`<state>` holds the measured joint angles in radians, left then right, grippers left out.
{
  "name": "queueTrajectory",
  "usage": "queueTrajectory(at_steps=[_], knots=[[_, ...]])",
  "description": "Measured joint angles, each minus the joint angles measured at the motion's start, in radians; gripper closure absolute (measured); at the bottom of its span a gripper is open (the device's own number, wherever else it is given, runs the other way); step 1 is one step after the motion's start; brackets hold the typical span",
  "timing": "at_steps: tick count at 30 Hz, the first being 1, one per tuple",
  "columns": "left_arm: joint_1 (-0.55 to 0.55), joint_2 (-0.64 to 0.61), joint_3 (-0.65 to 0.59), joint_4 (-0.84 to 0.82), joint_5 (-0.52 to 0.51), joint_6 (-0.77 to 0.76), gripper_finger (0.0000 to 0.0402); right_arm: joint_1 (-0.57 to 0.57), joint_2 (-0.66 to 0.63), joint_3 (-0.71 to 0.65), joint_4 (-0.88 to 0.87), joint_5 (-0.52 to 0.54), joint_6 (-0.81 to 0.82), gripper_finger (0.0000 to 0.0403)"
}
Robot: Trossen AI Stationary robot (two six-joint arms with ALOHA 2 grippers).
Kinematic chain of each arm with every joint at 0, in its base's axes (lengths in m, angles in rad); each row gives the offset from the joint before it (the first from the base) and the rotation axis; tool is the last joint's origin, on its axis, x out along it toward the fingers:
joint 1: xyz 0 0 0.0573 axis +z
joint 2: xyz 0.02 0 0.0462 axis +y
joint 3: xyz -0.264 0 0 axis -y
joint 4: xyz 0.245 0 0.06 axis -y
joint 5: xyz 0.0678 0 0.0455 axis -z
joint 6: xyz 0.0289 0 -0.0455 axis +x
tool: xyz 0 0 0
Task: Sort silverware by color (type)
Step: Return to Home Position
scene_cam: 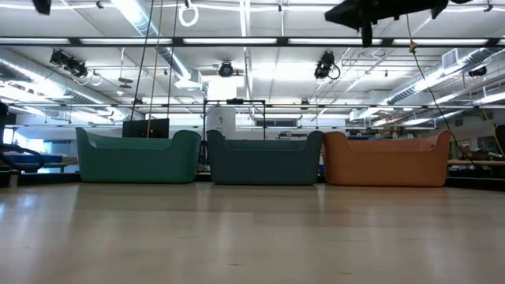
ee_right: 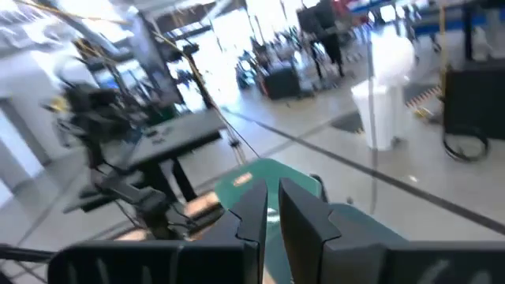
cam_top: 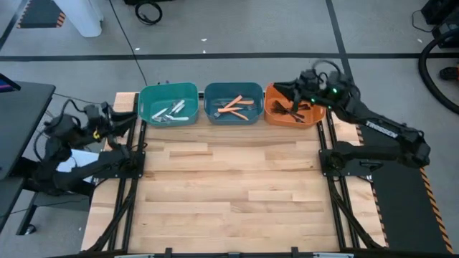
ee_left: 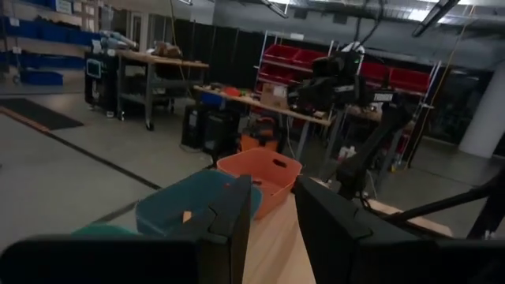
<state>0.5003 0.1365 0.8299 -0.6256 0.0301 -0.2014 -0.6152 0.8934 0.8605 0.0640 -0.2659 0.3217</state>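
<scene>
The wooden worktop (cam_top: 229, 186) offers wide open boards from its near edge up to the bins. Along the far edge the teal bin (cam_top: 168, 104), the blue bin (cam_top: 233, 103) and the orange bin (cam_top: 290, 113) stand close together in one row, with hardly any gap between them. The right claw (cam_top: 281, 93) hangs over the orange bin, covering part of its opening. The left claw (cam_top: 123, 117) sits beside the teal bin, at the worktop's left edge.

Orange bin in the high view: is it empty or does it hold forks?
Not empty: the high view shows black forks lying inside the orange bin.
</scene>
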Motion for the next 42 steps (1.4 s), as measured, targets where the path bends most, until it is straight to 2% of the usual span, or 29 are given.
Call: queueTrajectory(at_steps=[4, 7, 9, 17, 21, 31, 33, 42], knots=[[0.0, -0.135, -0.141, 0.011, -0.003, 0.006, 0.0292, 0.047, -0.088, -0.127, 0.133, 0.011, 0.001, 0.036], [0.001, -0.123, -0.203, 0.007, -0.008, 0.0, 0.0292, 0.08, -0.133, -0.224, 0.214, 0.01, -0.001, 0.0359], [0.001, -0.096, -0.24, 0.12, 0.013, 0.027, 0.0292, 0.1, -0.153, -0.294, 0.255, 0.011, 0.001, 0.036], [-0.001, -0.099, -0.453, 0.297, 0.024, 0.033, 0.0292, 0.149, -0.188, -0.542, 0.461, 0.006, 0.079, 0.036], [0.0, -0.102, -0.541, 0.398, 0.023, 0.033, 0.0292, 0.158, -0.191, -0.593, 0.541, 0.0, 0.077, 0.0359], [-0.027, -0.1, -0.795, 0.654, 0.028, 0.029, 0.0292, 0.158, -0.188, -0.675, 0.541, -0.129, 0.038, 0.036], [-0.034, -0.1, -0.822, 0.702, 0.028, 0.029, 0.0292, 0.158, -0.187, -0.7, 0.541, -0.129, 0.038, 0.036], [-0.04, -0.098, -0.821, 0.684, 0.027, 0.026, 0.0292, 0.158, -0.187, -0.775, 0.542, -0.13, 0.002, 0.0359]])
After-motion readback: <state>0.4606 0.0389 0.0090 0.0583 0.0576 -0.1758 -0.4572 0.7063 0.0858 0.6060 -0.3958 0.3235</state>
